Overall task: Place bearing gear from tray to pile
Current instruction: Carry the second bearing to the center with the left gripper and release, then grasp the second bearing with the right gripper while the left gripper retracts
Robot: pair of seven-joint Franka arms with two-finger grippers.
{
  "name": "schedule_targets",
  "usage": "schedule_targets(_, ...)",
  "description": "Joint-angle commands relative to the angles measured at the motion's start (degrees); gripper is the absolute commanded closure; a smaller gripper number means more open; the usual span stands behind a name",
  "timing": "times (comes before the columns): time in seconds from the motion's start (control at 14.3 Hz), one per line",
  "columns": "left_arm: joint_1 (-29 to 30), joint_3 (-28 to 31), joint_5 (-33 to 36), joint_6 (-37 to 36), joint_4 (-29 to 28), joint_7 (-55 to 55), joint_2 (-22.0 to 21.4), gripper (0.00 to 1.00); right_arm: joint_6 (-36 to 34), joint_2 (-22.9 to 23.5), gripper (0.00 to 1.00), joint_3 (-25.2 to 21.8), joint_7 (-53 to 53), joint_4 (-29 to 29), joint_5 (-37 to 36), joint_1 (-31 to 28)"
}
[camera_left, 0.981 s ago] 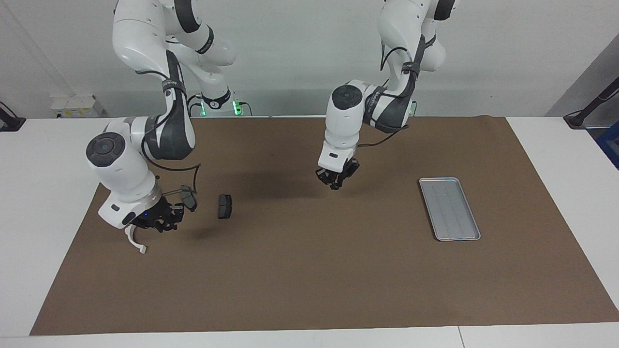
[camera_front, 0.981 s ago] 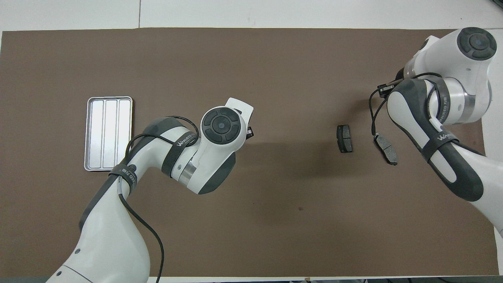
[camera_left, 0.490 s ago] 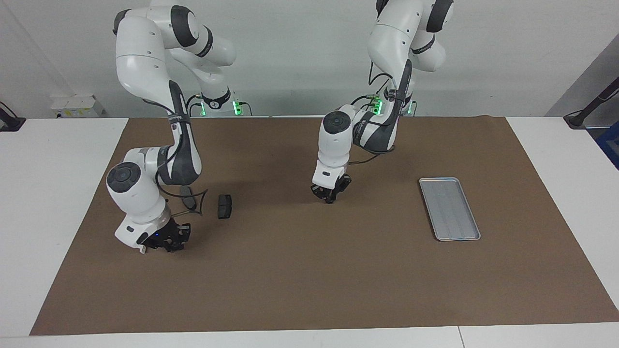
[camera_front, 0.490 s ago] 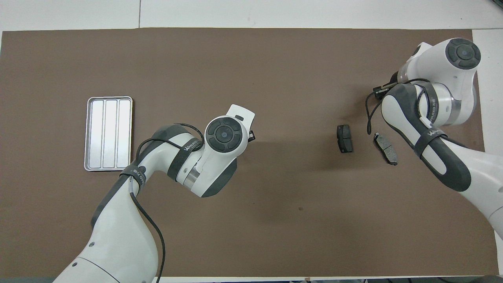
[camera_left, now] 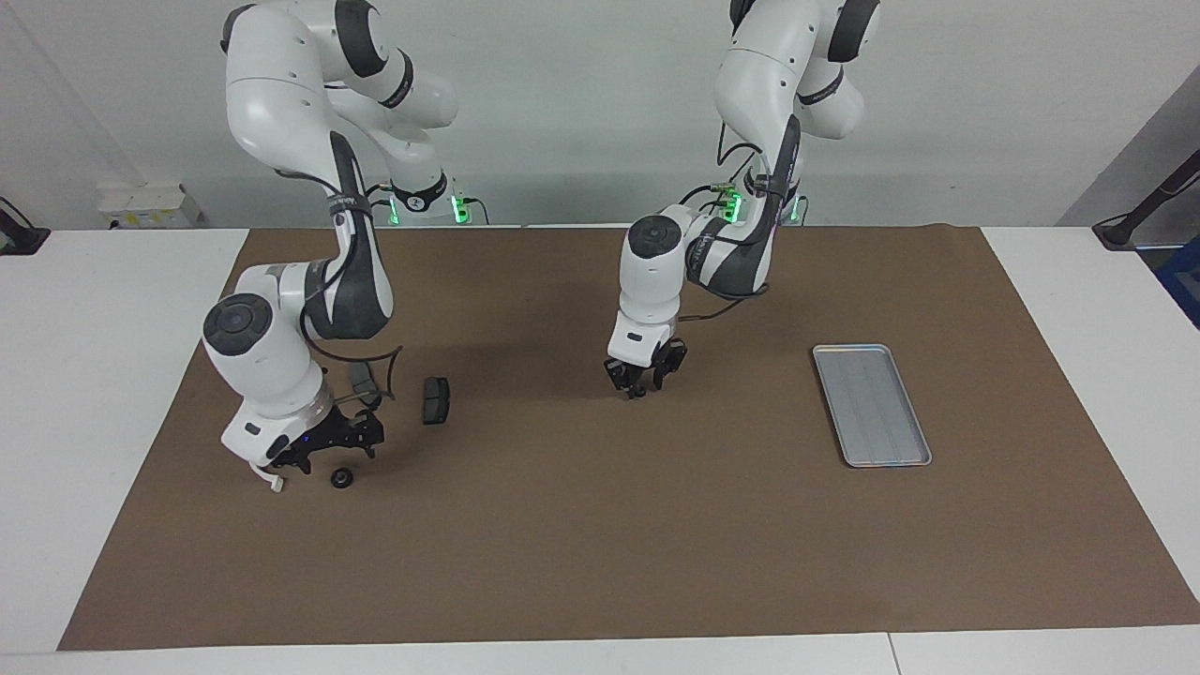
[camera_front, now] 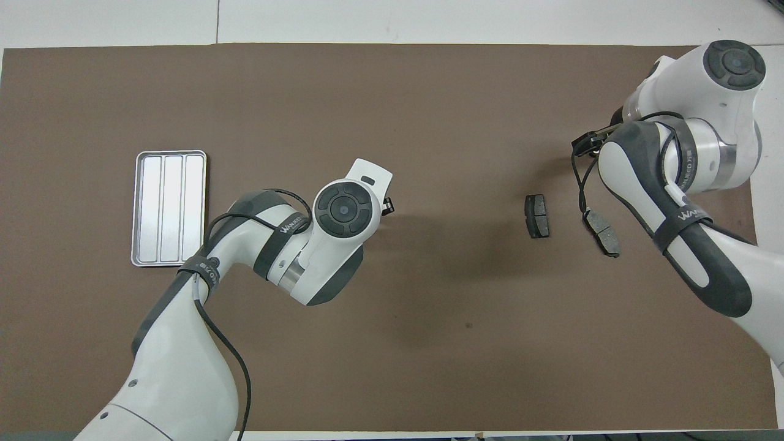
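Note:
The bearing gear (camera_left: 341,478), a small dark round part, lies free on the brown mat at the right arm's end. My right gripper (camera_left: 328,457) hangs open just above and beside it. The pile is here too. An end of the white curved bracket (camera_left: 273,482) shows beside the gear, under the right hand. Two dark brake pads (camera_left: 436,400) (camera_left: 362,379) lie nearer to the robots and also show in the overhead view (camera_front: 537,215) (camera_front: 603,231). The right arm hides the gear and bracket in that view. The silver tray (camera_left: 872,405) (camera_front: 170,208) is empty at the left arm's end. My left gripper (camera_left: 641,382) hangs low over the mat's middle.
A brown mat (camera_left: 600,544) covers most of the white table. The left arm's elbow and forearm (camera_front: 318,245) span the space between the tray and the mat's middle in the overhead view.
The right gripper dropped to the mat beside the bracket, let go of the gear and lifted slightly, so the gear now lies free. The left gripper lowered over the mat's middle.

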Motion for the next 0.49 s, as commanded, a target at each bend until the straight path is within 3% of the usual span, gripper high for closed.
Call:
schedule_targets(0.0, 7.43, 0.11, 1.37, -11.91, 1.93, 10.06, -11.02, 0.00, -8.21, -4.66, 0.00, 0.39, 14.12, 0.59, 0.25, 5.78)
schedule_targets(0.14, 14.02, 0.29, 1.29, -17.48, 5.88, 18.08, -14.38, 0.00, -11.66, -4.93, 0.00, 0.39, 30.46, 2.78, 1.12, 12.89)
schedule_targets(0.42, 27.47, 0.38, 1.55, -18.38, 13.09, 27.81, -16.59, 0.00, -8.18, -4.23, 0.00, 0.39, 55.55, 2.53, 2.00, 25.12)
